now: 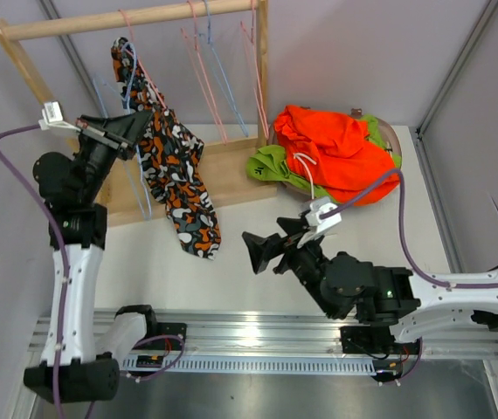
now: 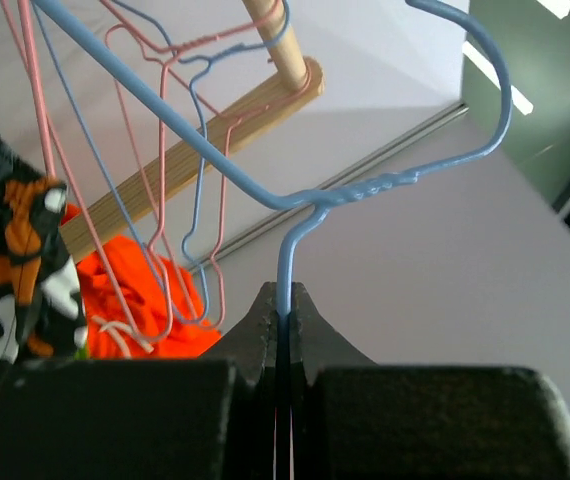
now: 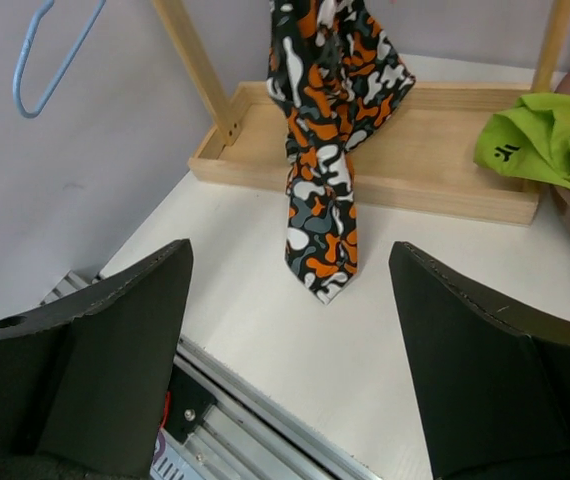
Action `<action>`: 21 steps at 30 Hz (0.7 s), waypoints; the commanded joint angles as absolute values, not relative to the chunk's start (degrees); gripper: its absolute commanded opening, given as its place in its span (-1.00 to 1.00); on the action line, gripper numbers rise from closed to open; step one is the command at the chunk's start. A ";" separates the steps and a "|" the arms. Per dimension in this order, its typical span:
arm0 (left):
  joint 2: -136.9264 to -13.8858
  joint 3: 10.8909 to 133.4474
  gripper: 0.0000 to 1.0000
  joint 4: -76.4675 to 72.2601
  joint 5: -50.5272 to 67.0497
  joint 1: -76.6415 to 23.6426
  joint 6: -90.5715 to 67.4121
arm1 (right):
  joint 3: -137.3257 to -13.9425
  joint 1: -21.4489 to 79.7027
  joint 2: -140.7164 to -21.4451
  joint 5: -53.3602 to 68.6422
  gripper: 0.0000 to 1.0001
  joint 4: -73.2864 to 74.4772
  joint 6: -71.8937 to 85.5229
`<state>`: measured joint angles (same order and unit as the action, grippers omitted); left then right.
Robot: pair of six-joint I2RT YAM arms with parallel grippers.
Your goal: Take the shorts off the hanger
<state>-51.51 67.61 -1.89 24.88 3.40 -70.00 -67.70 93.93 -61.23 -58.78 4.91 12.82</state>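
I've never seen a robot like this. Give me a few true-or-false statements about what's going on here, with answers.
1. The left gripper is shut on a blue hanger. True.
2. The right gripper holds the camouflage shorts. False: it is open, empty and apart from them.
3. The orange shorts hang on a hanger. False: they lie heaped beside the lime green shorts.
4. The camouflage shorts' lower end reaches the table. True.

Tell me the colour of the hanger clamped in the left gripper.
Light blue; the hanger shows best in the left wrist view.
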 commanded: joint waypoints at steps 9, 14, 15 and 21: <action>-72.23 63.98 -1.00 -63.25 38.32 11.69 -107.04 | -64.95 84.03 -57.13 -53.88 0.67 7.47 16.52; -79.26 66.35 -1.00 -70.22 37.18 13.62 -111.97 | -64.86 79.02 -58.62 -49.41 0.66 8.52 18.19; -79.89 66.53 -1.00 -69.79 36.57 13.97 -112.23 | -64.86 78.40 -58.80 -49.05 0.66 8.53 18.63; -83.84 67.49 -1.00 -71.44 32.09 17.57 -112.85 | -65.13 75.68 -60.82 -46.50 0.65 8.44 18.90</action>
<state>-82.65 63.99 -61.28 35.18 15.62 -109.51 -64.66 76.53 -60.07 -48.42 9.02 17.56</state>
